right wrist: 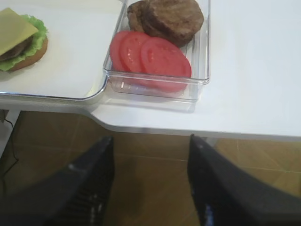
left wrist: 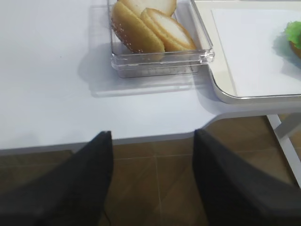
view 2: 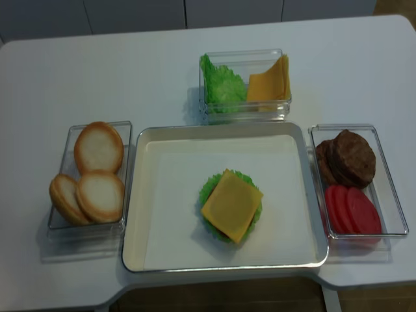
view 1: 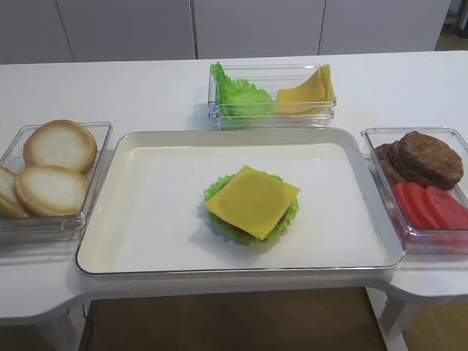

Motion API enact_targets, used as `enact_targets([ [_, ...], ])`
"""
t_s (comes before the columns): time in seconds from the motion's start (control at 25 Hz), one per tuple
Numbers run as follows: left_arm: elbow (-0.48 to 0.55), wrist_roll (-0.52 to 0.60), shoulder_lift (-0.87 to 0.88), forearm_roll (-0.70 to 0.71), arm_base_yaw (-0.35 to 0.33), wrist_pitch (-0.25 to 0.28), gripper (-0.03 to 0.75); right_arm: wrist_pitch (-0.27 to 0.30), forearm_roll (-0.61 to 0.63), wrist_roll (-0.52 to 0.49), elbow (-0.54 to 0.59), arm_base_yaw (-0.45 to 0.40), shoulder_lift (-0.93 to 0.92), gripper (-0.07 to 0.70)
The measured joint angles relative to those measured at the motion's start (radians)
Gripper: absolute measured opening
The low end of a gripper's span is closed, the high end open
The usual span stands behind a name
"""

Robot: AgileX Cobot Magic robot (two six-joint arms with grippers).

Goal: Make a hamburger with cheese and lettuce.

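Nearest, both grippers are held a little higher than the table point(view 1: 146, 88) top, with brown floor showing behind them. The left gripper point(left wrist: 153, 181) has its two dark fingers wide apart with nothing between them, and the right gripper point(right wrist: 150, 181) is the same.

On the table, one metal tray point(view 1: 102, 219) with rounded corners reaches almost to the front edge. Bare white room is all around the hamburger point(view 1: 252, 208), which sits a little toward the tray's front edge, near the middle. One smooth yellow square cheese point(view 1: 253, 200) lies flat on top, turned like a diamond. The frilly green lettuce point(view 1: 215, 187) shows around it as a fringe, and a brown bun is under it.

Beside the tray's left edge, a clear plastic box point(view 1: 95, 168) holds three pale round bun halves point(view 1: 61, 145). Beside the right edge, a second clear box point(view 1: 380, 133) holds three red tomato slices point(view 1: 431, 208) and, behind them, a stack of rough dark patties point(view 1: 428, 157); I cannot count them surely.

Behind the tray's far edge, a third clear box point(view 1: 270, 113) holds ruffled green leaves point(view 1: 238, 96) on the left and spare cheese slices point(view 1: 311, 89) leaning on the right.
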Motion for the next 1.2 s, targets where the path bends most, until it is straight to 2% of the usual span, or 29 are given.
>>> enact_targets([
  [0.12,0.000,0.000,0.000,0.000,0.000,0.000,0.407,-0.014,-0.011,0.000,0.010,0.000,0.000,0.380],
  [0.84,0.000,0.000,0.000,0.000,0.000,0.000,0.406,-0.014,-0.022,0.002,0.010,0.000,-0.002,0.379],
  [1.2,0.000,0.000,0.000,0.000,0.000,0.000,0.407,-0.014,-0.020,0.002,0.010,-0.004,-0.091,0.369],
])
